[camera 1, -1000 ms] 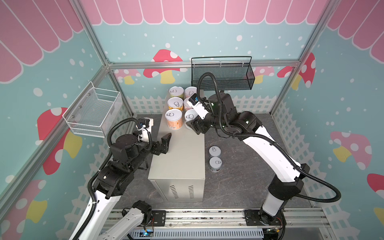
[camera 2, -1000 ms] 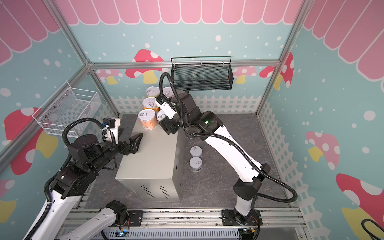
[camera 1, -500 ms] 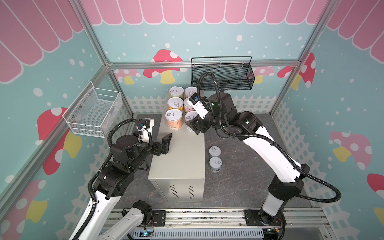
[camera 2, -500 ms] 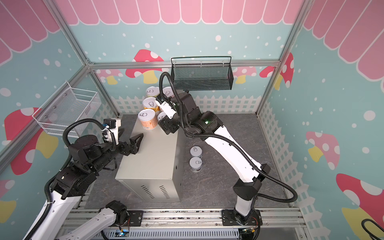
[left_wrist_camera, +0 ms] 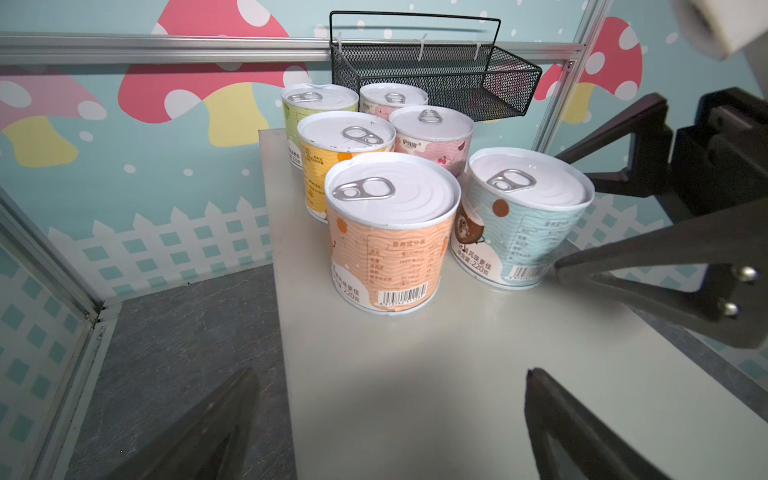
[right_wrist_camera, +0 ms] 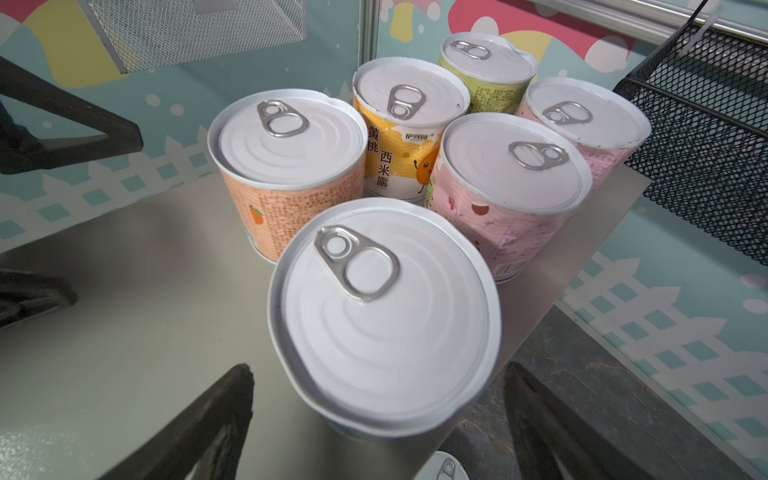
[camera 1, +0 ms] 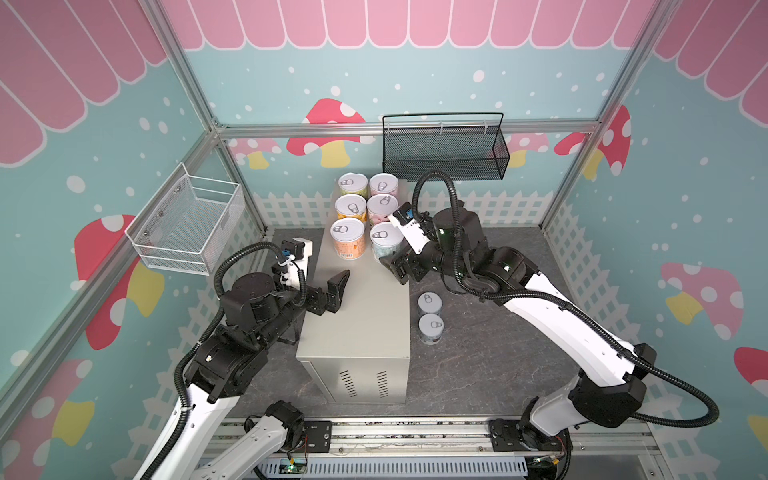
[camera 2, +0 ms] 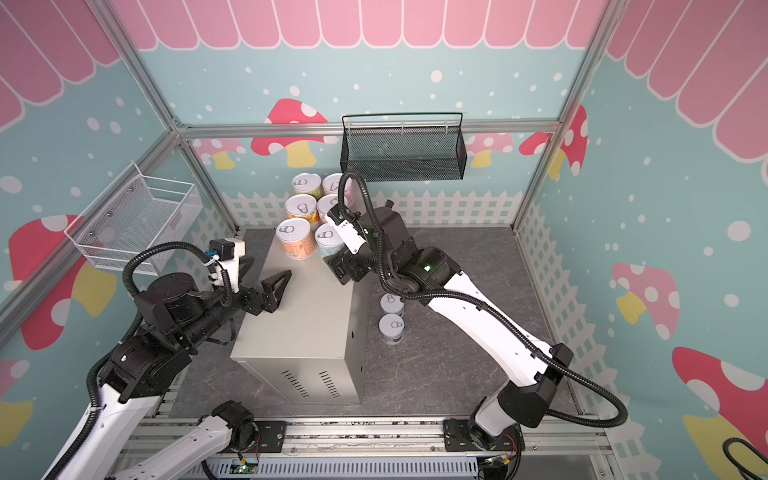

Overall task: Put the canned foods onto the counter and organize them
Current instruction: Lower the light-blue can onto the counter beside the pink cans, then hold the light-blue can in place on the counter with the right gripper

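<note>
At the far end of the bench [camera 1: 361,328], six cans [camera 1: 348,232] stand upright in two rows of three. Two more cans [camera 1: 430,325] sit on the dark floor [camera 1: 490,340] just beside its right side. The right gripper [right_wrist_camera: 378,370] has its fingers apart on either side of the light blue can [camera 1: 384,237]. The left gripper [left_wrist_camera: 390,374] hovers over the bench's left edge, fingers wide apart.

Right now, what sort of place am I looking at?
Probably a robot test booth dressed as a toy shop: mushroom-painted walls, a left arm and right arm on a base rail, cans lined up on a metal counter.
</note>
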You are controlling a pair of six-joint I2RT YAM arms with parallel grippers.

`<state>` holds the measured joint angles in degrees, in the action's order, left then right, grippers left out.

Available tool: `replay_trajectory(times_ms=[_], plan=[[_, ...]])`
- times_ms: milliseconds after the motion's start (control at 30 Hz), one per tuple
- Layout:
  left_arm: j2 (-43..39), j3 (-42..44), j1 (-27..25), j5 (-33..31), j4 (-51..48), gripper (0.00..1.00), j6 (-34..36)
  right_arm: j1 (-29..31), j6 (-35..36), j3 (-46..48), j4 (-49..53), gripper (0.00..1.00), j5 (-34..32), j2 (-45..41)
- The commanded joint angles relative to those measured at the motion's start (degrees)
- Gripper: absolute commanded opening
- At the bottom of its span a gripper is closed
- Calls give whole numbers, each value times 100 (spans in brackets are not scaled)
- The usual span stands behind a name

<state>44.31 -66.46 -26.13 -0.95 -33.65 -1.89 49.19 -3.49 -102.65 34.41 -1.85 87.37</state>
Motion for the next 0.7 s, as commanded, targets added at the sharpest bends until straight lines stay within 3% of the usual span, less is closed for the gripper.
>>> replay_trajectory(times_ms=[0,200,400,667], plan=[[-71,10,-65,125,48,100,127,38,-58,193,-594,95,70,-108],[-147,19,-102,228,-10,100,180,38,-103,399,-959,94,53,-135],[-25,-184,-262,1057,-263,100,233,38,-118,482,-1111,88,53,-136],[16,-220,-447,1113,-409,100,308,38,-120,561,-1218,79,31,-126]])
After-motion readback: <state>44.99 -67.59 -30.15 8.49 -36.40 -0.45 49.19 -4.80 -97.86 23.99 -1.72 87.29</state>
